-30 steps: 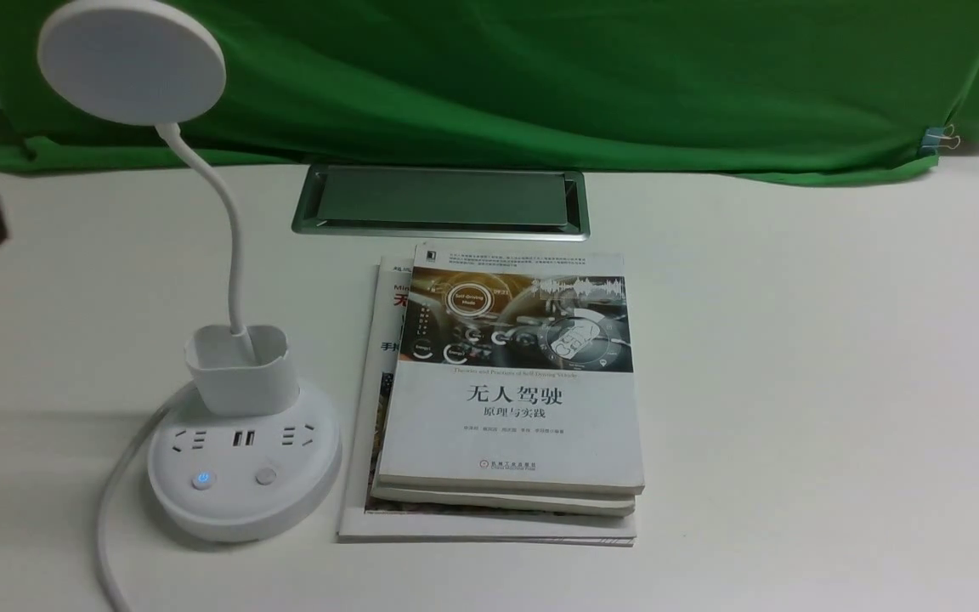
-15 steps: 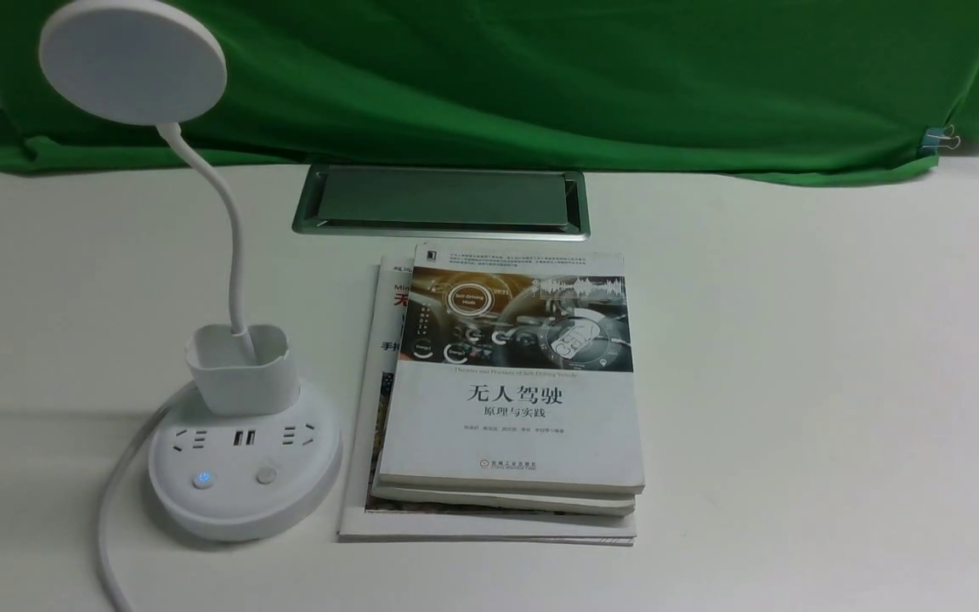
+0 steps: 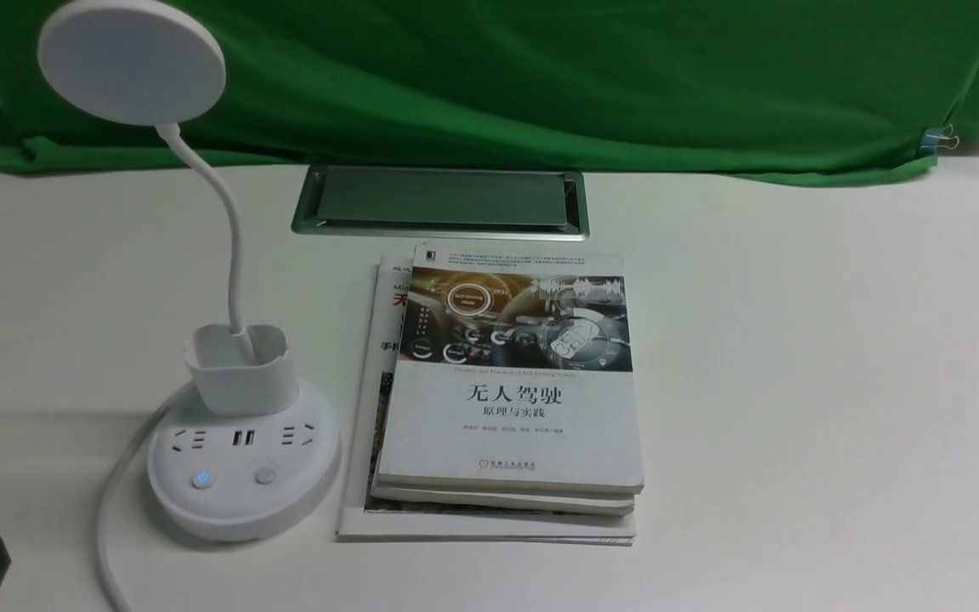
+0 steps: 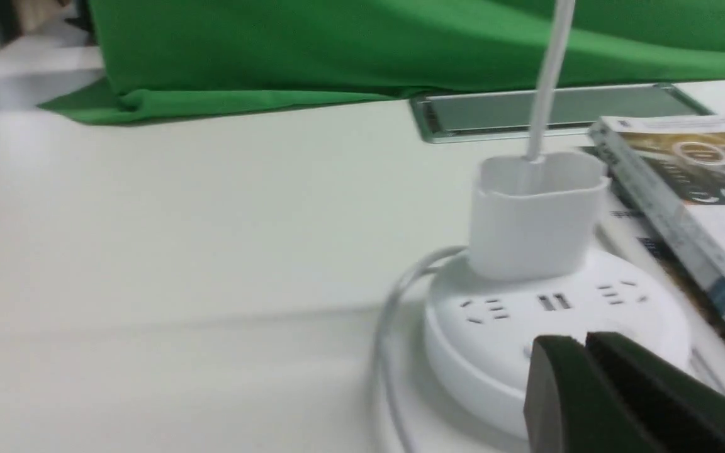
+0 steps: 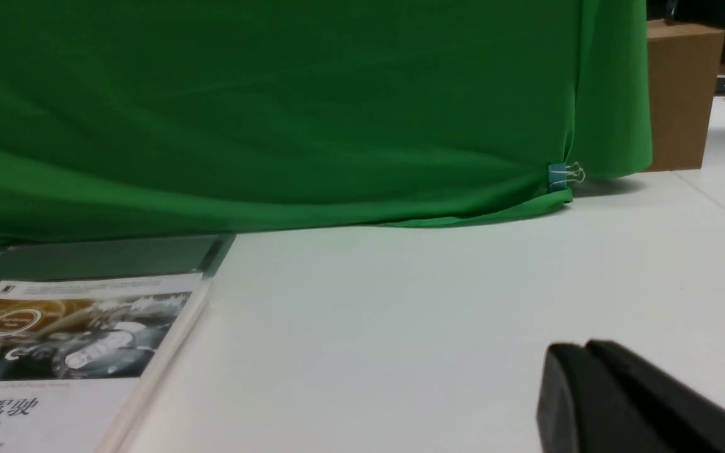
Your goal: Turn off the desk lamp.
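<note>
A white desk lamp is seen standing on the left part of a white table, its round base resting flat with a small cup above the sockets and a thin neck rising to a flat disc head. On the base, the left of two buttons is lit blue. A white cord is seen trailing from the base toward the near edge. Just beside the lamp, to its right, a stack of books is laid flat. Behind them a metal cable hatch is set into the table, and green cloth is draped across the back. The left gripper is seen low at the near left corner, close to the base but apart from it, its black jaws pressed together and holding nothing. The right gripper is shown only in its wrist view, over bare table, likewise closed and empty.
</note>
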